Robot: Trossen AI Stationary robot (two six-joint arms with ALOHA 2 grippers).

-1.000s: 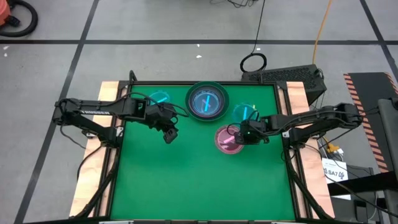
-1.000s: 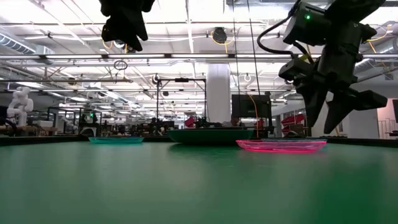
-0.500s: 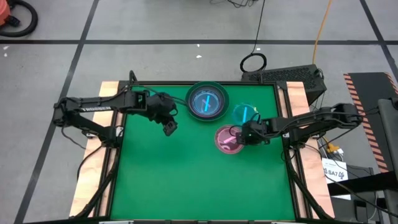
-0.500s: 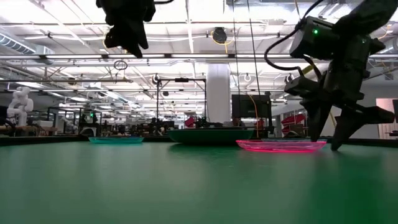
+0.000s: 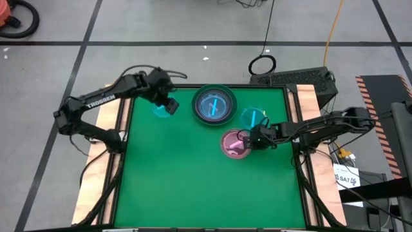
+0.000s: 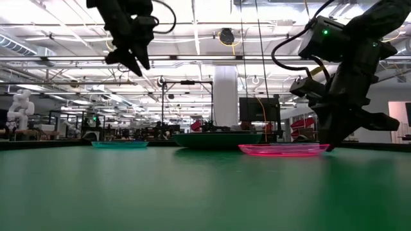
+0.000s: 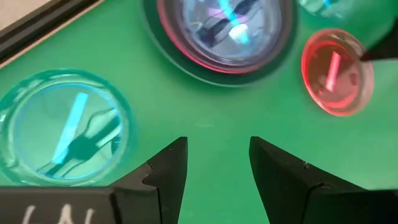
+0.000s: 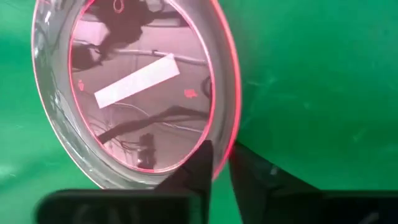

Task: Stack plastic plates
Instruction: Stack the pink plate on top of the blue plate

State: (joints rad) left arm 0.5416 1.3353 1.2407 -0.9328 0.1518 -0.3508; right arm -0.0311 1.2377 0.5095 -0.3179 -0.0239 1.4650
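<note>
Covering nearly everything beneath me is the green tabletop (image 5: 193,180), and the biggest thing on it is the dark green plate stack (image 5: 214,105) by the far edge, with a pink rim and a bluish plate nested inside. Next in size, my translucent pink plate (image 5: 234,144) lies toward the right edge, and my right gripper (image 8: 217,168) has its fingers pinched on that plate's rim, one inside and one outside. A translucent cyan plate (image 5: 253,117) sits between the stack and my right arm, and another cyan plate (image 5: 161,107) lies near the far-left corner. My left gripper (image 7: 214,165) hangs above that one, fingers spread and holding nothing.
</note>
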